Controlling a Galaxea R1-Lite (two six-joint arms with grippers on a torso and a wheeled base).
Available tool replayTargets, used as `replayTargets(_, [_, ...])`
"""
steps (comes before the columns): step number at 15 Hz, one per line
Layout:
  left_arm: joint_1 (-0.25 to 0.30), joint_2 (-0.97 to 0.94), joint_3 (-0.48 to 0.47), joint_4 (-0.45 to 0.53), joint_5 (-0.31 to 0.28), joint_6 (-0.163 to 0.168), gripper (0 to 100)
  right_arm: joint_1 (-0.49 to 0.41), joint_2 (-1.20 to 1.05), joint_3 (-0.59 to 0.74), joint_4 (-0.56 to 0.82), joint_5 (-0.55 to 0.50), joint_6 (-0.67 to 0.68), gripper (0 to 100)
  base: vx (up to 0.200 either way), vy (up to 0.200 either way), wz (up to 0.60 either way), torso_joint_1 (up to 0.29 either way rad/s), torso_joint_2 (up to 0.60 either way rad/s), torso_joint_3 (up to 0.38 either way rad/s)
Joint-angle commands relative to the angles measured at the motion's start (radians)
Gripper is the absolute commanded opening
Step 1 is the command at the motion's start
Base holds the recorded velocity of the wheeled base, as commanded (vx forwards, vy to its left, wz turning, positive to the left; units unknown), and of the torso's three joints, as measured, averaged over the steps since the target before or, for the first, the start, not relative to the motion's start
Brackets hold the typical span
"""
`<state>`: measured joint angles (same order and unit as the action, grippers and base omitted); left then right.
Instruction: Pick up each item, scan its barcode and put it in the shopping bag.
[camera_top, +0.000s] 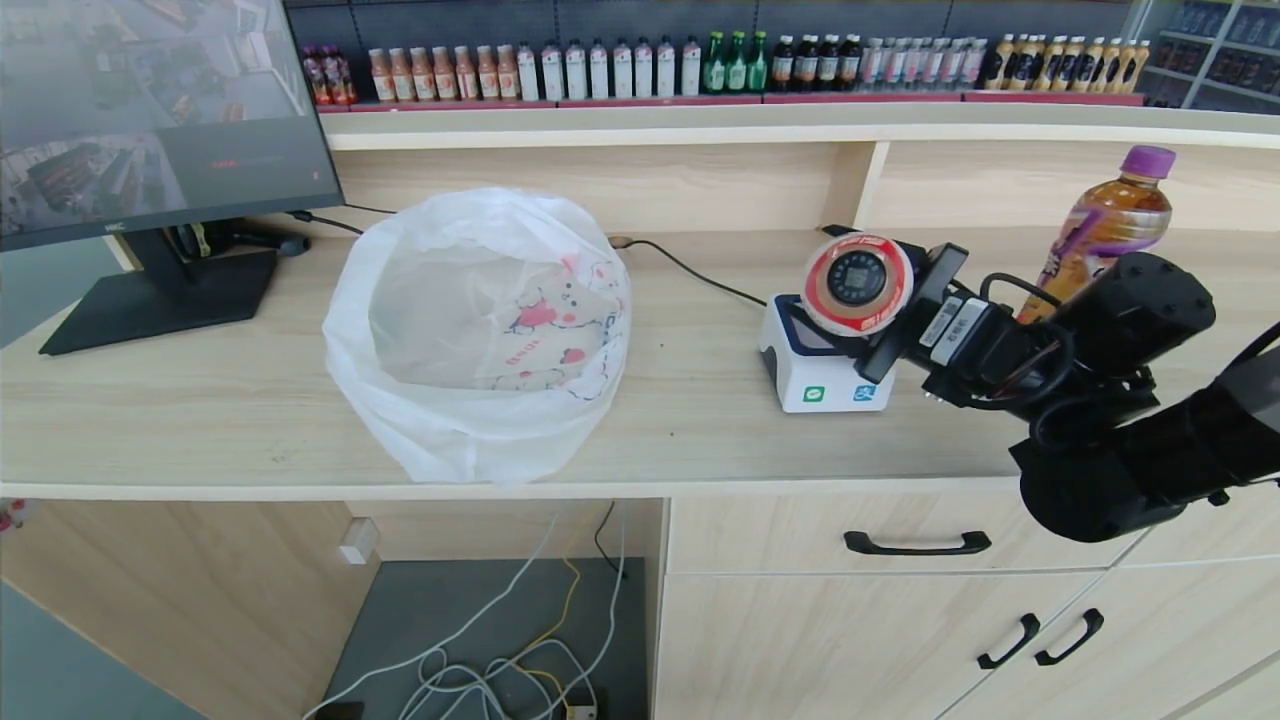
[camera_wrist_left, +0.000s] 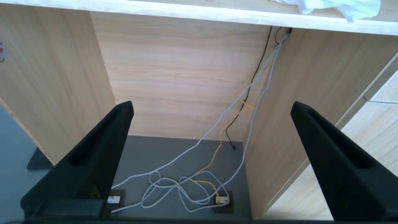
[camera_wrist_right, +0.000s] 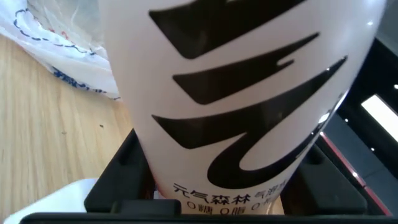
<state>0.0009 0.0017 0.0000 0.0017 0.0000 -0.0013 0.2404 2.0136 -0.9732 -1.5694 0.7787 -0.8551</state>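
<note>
My right gripper (camera_top: 900, 312) is shut on a white drink bottle (camera_top: 857, 283) with bold black strokes (camera_wrist_right: 249, 93), held on its side. The bottle's red-ringed end faces me, just above the white barcode scanner box (camera_top: 822, 378) on the counter. The white plastic shopping bag (camera_top: 480, 330) stands open to the left of the scanner, with cartoons printed on it. A corner of the bag (camera_wrist_right: 56, 56) lies beyond the bottle in the right wrist view. My left gripper (camera_wrist_left: 211, 162) hangs open in front of the counter, holding nothing.
An amber drink bottle with a purple cap (camera_top: 1108, 228) stands on the counter behind my right arm. A monitor (camera_top: 150, 110) sits at the far left, and a cable (camera_top: 690, 270) runs to the scanner. Drawers with black handles (camera_top: 917, 545) are below; loose cables (camera_wrist_left: 205, 180) lie on the floor.
</note>
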Motion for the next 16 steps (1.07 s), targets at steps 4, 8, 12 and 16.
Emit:
replayTargets(4, [0.001,0.0,0.0,0.0,0.0,0.0,100,-0.018,0.048,-0.032,-0.001,-0.003,0.005,0,0.0,0.0,0.0,0.0,0.0,0.0])
replayTargets(8, [-0.001,0.0,0.0,0.0,0.0,0.0,100,-0.015,0.07,-0.071,-0.001,-0.007,0.005,0,0.0,0.0,0.0,0.0,0.0,0.0])
replayTargets(12, [-0.001,0.0,0.0,0.0,0.0,0.0,100,-0.018,0.066,-0.064,-0.001,-0.009,0.005,0,0.0,0.0,0.0,0.0,0.0,0.0])
replayTargets(16, [0.001,0.0,0.0,0.0,0.0,0.0,100,-0.018,0.057,-0.05,-0.001,-0.01,0.005,0,0.0,0.0,0.0,0.0,0.0,0.0])
